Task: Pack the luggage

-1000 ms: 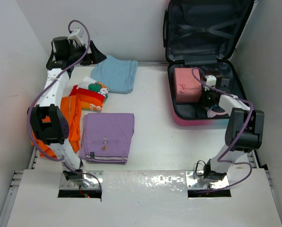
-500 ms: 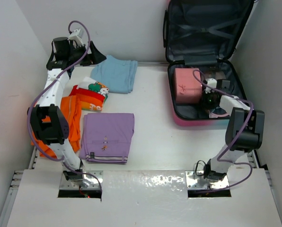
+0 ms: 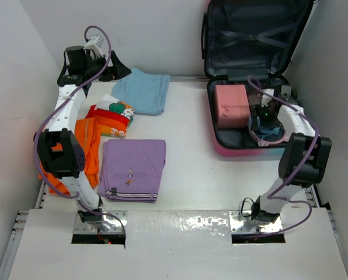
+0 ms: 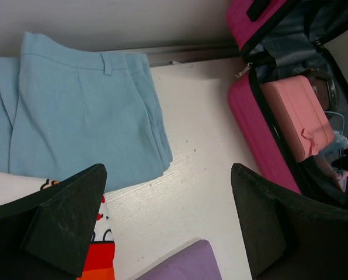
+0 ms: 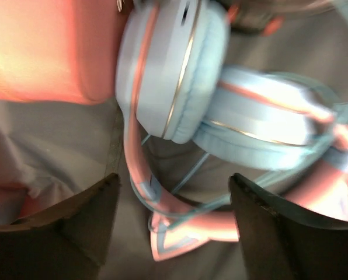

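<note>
Nearest the arm bases we see a folded purple garment (image 3: 132, 169) lying flat on the table (image 3: 191, 146). An orange garment (image 3: 90, 149) lies just beside it on the left. A little farther, on the right side of the table, the luggage (image 3: 238, 152) lies open, and its near pink rim faces us.

Inside its lower half we find pink and pale-blue headphones (image 5: 180, 76) on the dark lining. The right gripper (image 5: 173, 181) hangs over them. Its jaws are spread wide with nothing between them, and the headphones lie loose below the fingers. A pink box (image 3: 231, 106) sits in the left part of the same half, touching one ear cup in the right wrist view.

Across the table on the left, a printed shirt (image 3: 111, 115) rests past the orange garment, and folded blue trousers (image 3: 142, 90) lie near the far edge. The left gripper (image 4: 167, 175) hovers above the trousers' near corner and the bare table. Its jaws also stand wide and hold nothing.

Farthest back, the luggage lid (image 3: 253, 35) stands upright against the wall (image 3: 156, 29), its crossed straps showing.
</note>
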